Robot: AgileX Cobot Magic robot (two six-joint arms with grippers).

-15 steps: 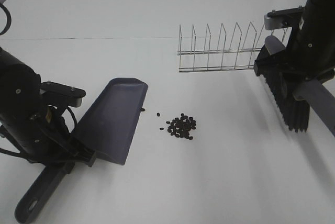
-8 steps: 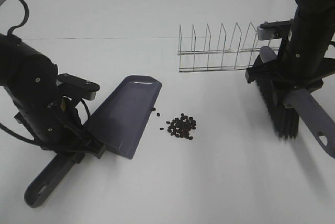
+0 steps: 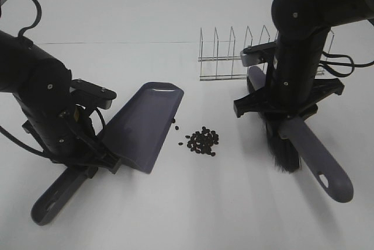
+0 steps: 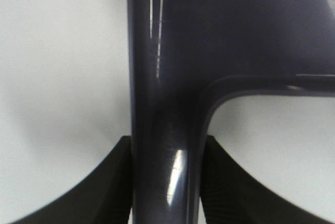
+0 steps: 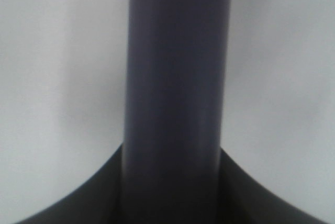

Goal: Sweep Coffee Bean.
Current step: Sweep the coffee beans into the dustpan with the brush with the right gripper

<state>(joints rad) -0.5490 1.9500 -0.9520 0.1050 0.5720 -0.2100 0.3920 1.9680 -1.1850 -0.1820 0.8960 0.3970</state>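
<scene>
1. Left tool (image 4: pixel 165 182) we see clamped on the dustpan (image 3: pixel 143 124) handle
2. Right tool (image 5: pixel 172 192) grips the brush (image 3: pixel 283 153) handle
3. Coffee bean (image 3: pixel 203 141) cluster lies on the bench (image 3: pixel 117 16), between dustpan mouth and brush

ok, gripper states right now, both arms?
Left gripper: closed on the dustpan handle.
Right gripper: closed on the brush handle.

The coffee bean (image 3: pixel 203 141) pile, tiny dark oval beans, lies in a loose cluster on the white surface (image 3: pixel 117 28) near the dustpan's (image 3: pixel 143 124) open lip; two strays lie closer to that lip.
</scene>
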